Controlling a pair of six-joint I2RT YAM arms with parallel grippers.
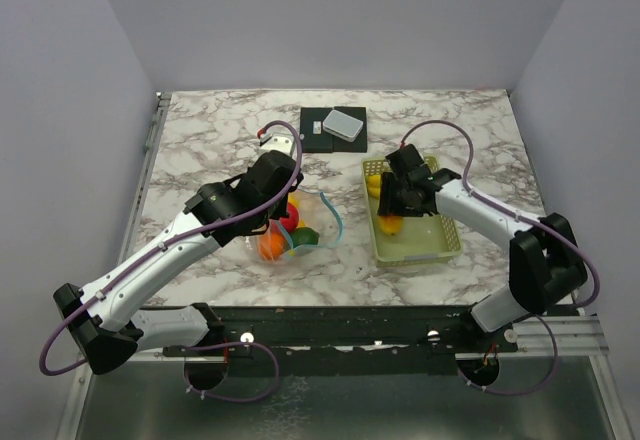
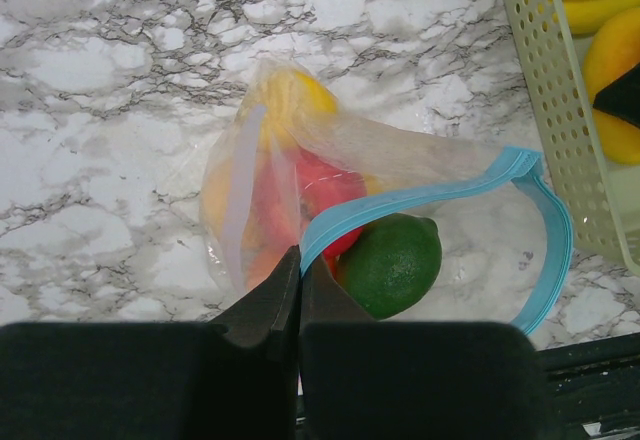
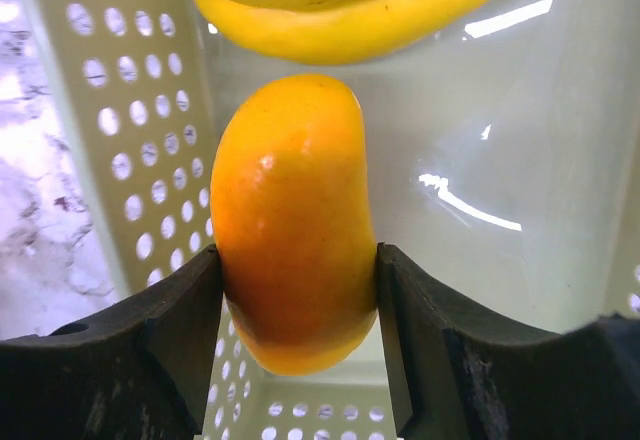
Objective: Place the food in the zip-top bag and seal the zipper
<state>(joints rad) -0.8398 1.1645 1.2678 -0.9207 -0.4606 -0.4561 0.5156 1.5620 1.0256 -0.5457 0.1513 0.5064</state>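
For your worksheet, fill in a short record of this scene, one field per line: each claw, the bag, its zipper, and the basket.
left claw: shut, pinching the zipper
right claw: closed on an orange-yellow fruit
zip-top bag: lying on the table, red fruit inside, green fruit at its mouth
zipper state: unsealed, mouth open
basket: holds the gripped fruit and two bananas
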